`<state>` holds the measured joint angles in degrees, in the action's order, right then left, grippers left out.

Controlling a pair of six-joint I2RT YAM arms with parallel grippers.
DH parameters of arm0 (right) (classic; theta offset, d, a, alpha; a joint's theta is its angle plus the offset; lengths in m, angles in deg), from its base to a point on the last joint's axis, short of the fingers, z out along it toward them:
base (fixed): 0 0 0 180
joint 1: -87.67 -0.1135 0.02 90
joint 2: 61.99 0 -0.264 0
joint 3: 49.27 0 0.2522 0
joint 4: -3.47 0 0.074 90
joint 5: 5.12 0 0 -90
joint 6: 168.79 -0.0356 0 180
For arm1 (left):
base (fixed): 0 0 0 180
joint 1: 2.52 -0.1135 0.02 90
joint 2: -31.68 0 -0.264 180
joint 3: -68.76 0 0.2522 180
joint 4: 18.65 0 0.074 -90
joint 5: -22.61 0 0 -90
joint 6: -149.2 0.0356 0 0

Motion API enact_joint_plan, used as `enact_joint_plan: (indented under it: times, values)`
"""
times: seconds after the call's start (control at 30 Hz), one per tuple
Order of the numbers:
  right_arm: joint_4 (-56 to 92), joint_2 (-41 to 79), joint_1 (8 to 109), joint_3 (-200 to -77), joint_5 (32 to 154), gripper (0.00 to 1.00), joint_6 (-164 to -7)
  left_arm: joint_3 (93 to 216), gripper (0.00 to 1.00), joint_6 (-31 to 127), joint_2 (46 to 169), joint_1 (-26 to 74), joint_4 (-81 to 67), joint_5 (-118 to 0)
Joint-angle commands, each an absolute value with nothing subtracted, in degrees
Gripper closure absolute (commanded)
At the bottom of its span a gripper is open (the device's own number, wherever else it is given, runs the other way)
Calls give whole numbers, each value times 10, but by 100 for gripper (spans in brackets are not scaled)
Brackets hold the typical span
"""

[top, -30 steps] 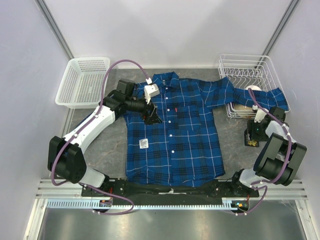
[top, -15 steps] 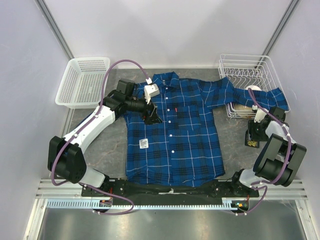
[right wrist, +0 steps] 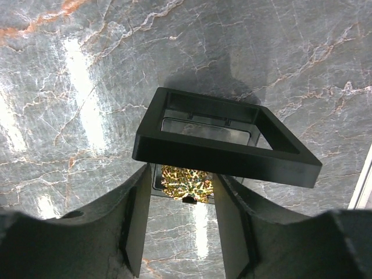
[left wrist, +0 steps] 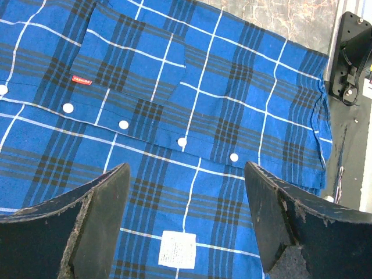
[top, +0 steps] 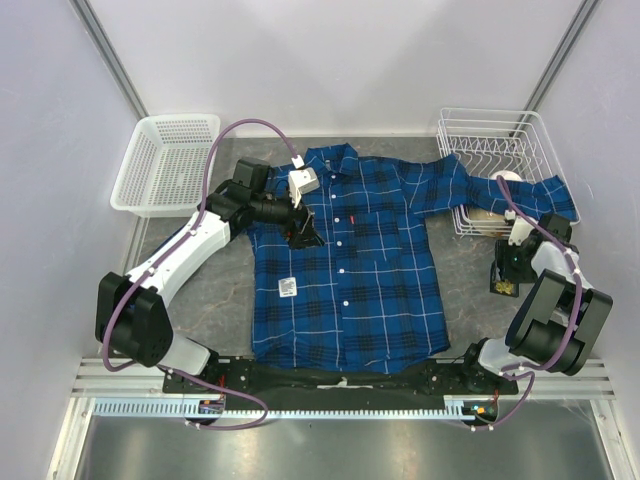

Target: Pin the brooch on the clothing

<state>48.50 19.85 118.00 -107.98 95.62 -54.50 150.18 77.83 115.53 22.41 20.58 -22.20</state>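
Note:
The clothing (top: 345, 270), a blue plaid shirt, lies flat in mid-table, and its white tag (left wrist: 177, 250) and red mark (left wrist: 82, 81) show in the left wrist view. My left gripper (top: 303, 235) hovers open over the shirt's chest (left wrist: 174, 87) with nothing between its fingers (left wrist: 99, 221). At the right, the gold brooch (right wrist: 186, 181) sits under a black square frame (right wrist: 232, 154) on the marble. My right gripper (right wrist: 181, 174) has closed in on the brooch, one finger on each side of it. From above, the right gripper (top: 503, 280) points down at that spot.
A white plastic basket (top: 165, 165) stands at the back left. A white wire rack (top: 495, 135) stands at the back right, with the shirt's sleeve (top: 530, 195) draped over its front. Grey marble table (top: 470, 260) shows between the shirt and the right arm.
The right jaws have narrowed a little around the brooch. Neither arm has visibly shifted in the top view.

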Motion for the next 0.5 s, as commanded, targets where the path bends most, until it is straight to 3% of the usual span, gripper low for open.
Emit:
enact_joint_plan:
  times: [0.0,0.47]
  values:
    - [484,204,1180,-1102,964,45,-548,1524,14,799,1153,225,202,-216]
    - [460,257,1180,-1091,970,46,-543,1527,14,808,1152,225,211,-221]
